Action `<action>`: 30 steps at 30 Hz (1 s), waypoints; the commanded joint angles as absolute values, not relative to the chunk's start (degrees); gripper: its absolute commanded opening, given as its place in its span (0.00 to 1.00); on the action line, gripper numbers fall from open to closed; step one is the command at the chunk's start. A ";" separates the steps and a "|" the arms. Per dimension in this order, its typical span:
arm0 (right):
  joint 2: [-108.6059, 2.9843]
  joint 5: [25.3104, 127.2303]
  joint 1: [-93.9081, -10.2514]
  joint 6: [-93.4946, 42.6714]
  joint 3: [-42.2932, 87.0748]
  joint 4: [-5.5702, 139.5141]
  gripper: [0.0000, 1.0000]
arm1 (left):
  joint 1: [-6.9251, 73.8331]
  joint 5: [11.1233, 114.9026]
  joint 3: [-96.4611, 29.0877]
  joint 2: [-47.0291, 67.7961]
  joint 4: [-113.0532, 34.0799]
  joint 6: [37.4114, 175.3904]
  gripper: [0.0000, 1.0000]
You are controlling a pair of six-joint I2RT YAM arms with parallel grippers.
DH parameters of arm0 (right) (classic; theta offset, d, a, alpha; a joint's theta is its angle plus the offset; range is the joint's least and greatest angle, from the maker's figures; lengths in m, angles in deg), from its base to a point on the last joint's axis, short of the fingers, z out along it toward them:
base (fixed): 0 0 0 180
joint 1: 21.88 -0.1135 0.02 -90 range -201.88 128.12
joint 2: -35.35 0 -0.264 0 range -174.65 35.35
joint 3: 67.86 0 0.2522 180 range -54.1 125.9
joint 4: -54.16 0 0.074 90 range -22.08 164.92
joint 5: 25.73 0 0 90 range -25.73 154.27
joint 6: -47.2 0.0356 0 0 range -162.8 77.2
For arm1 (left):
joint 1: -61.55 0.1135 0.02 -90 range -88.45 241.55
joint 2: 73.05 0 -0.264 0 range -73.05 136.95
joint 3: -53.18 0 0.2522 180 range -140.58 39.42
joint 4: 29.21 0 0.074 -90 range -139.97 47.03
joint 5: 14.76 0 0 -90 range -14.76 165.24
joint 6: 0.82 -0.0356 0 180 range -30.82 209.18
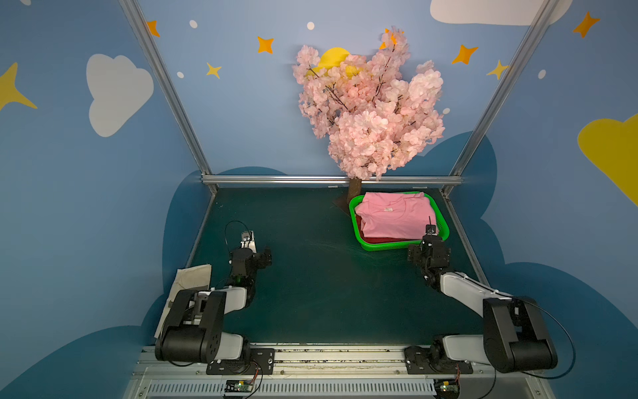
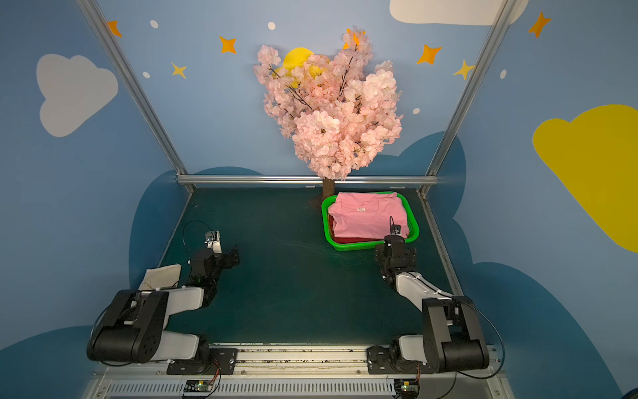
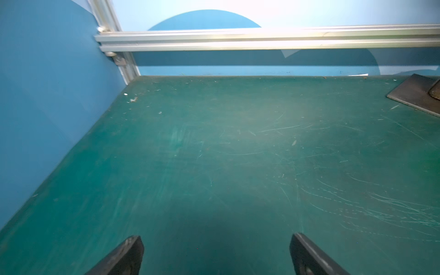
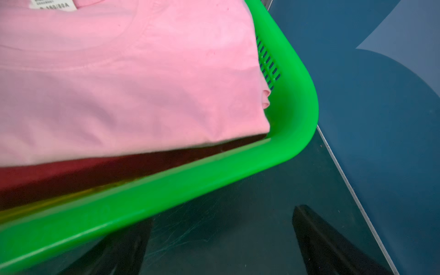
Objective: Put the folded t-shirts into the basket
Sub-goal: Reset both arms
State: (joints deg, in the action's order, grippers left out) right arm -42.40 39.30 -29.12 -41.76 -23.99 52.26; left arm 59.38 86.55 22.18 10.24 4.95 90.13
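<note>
The right gripper (image 4: 221,250) hangs over the surface (image 4: 238,226), jaws wide apart and empty. Just ahead of it is the near rim of the basket (image 4: 190,181). Inside, the pink shirt (image 4: 119,83) lies on a dark red shirt (image 4: 71,173). A yellow sliver (image 4: 28,212) beneath may be another shirt. Well off to its side, the left gripper (image 3: 217,254) is likewise spread, holding nothing.
</note>
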 commanded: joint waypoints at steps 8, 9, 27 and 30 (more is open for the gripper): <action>-49.08 47.01 -26.19 -42.23 -28.64 31.21 0.97 | 59.05 75.78 19.37 16.99 12.60 85.77 1.00; -48.75 47.44 -26.17 -42.49 -28.02 32.84 0.96 | 58.99 75.85 19.64 17.27 13.59 85.66 1.00; -48.41 47.93 -26.25 -42.87 -27.55 34.04 0.98 | 57.84 73.31 18.09 16.89 9.86 83.20 1.00; -48.41 47.92 -26.23 -42.83 -27.56 34.08 0.98 | 57.87 73.30 18.06 16.87 9.83 83.04 1.00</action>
State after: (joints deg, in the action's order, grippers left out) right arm -49.05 47.45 -26.22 -42.83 -28.49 36.42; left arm 58.02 73.81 18.93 16.43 9.83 83.99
